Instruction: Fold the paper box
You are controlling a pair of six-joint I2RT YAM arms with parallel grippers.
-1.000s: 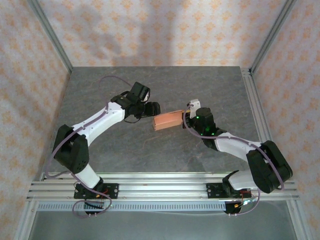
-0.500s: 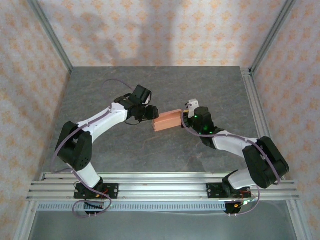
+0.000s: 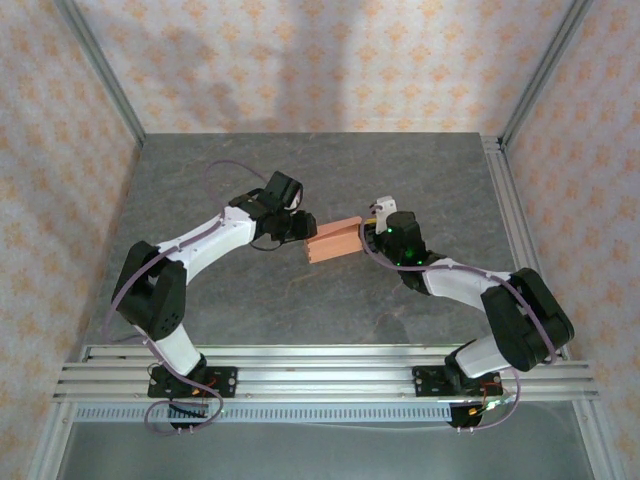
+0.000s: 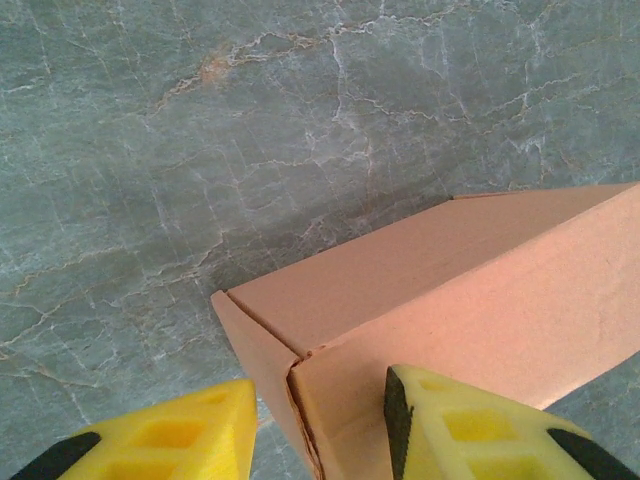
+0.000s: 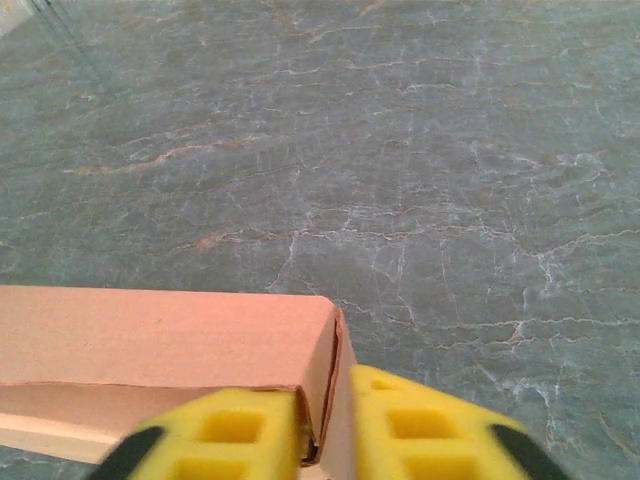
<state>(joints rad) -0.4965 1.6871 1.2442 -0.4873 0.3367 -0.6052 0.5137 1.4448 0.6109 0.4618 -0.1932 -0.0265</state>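
Note:
The paper box (image 3: 335, 240) is a folded, salmon-orange, low rectangular box in the middle of the table, held between the two arms. My left gripper (image 3: 303, 228) is at its left end. In the left wrist view the left gripper (image 4: 318, 395) is open and straddles the box (image 4: 450, 290) corner. Its right finger (image 4: 470, 430) lies against the long side, and its left finger (image 4: 190, 430) stands clear of the end flap. My right gripper (image 3: 368, 235) is at the right end. The right wrist view shows the right gripper (image 5: 325, 400) slightly open around the box (image 5: 150, 335) end wall, whose flap gapes slightly.
The grey marble-patterned table (image 3: 300, 310) lies open all round the box. Aluminium rails (image 3: 320, 370) run along the near edge by the arm bases, and another rail (image 3: 505, 200) runs down the right side. Patterned walls close in the back and both sides.
My left gripper has come down a little at the box's left end and its jaws have narrowed around the corner. The right gripper and box have hardly shifted.

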